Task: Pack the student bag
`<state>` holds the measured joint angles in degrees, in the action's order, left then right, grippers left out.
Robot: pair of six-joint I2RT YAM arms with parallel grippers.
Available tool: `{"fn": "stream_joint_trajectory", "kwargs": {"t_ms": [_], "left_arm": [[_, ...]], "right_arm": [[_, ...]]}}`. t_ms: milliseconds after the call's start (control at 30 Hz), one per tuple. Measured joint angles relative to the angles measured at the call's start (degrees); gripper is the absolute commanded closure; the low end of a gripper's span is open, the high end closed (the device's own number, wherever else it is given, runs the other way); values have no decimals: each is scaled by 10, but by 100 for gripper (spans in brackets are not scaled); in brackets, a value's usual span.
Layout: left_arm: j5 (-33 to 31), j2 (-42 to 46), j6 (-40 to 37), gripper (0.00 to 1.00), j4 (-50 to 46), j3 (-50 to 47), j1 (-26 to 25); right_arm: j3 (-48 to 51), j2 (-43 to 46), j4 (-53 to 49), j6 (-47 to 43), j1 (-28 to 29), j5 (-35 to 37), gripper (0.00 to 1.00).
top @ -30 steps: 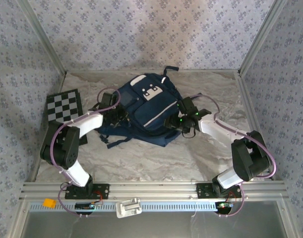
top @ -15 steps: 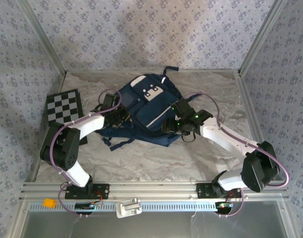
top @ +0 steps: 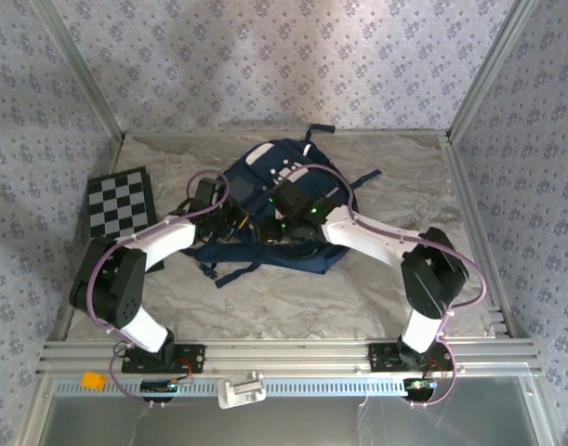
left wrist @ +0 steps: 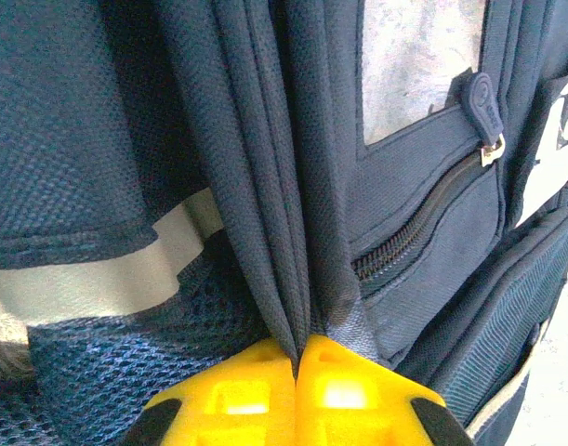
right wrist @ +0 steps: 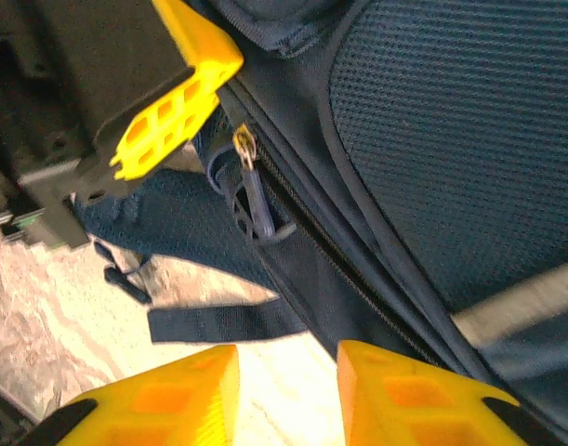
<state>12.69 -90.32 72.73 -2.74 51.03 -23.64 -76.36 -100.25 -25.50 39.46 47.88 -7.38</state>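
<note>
The left gripper (left wrist: pixel 297 348) was pressed shut on a fold of the bag (left wrist: pixel 265 186), while the right gripper (right wrist: pixel 288 372) was moving and closing, still empty, just short of a zipper pull (right wrist: pixel 256 200). The bag lay on the table (top: pixel 376 288), toward the back, between both arms. It looked soft and floppy, likely to sag when tugged. The zipper pull seemed the surest hold, with the pinched fold as anchor.

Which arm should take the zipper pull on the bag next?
Right, probably. The right gripper is open, with the zipper pull just ahead. The left gripper is shut on a fold of the student bag, so it is busy.
</note>
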Motion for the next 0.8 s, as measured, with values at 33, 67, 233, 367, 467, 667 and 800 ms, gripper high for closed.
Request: {"fn": "stream_joint_trajectory", "kwargs": {"t_ms": [33,67,233,367,467,667,800], "left_arm": [[2,0,0,100,0,0,0],[3,0,2,100,1,-1,0],[9,0,5,100,4,-3,0],[10,0,5,100,5,-3,0],[10,0,5,100,5,-3,0],[10,0,5,100,9,-3,-1],[10,0,5,100,9,-3,-2]], "right_arm": [[0,-10,10,1,0,-3,70],[0,-17,19,1,0,-5,71],[-1,-53,57,8,3,-14,71],[-12,-75,69,14,5,-16,71],[-21,-83,74,18,5,-16,66],[-49,-111,78,21,5,-19,66],[-65,-125,69,22,5,-15,67]]}}
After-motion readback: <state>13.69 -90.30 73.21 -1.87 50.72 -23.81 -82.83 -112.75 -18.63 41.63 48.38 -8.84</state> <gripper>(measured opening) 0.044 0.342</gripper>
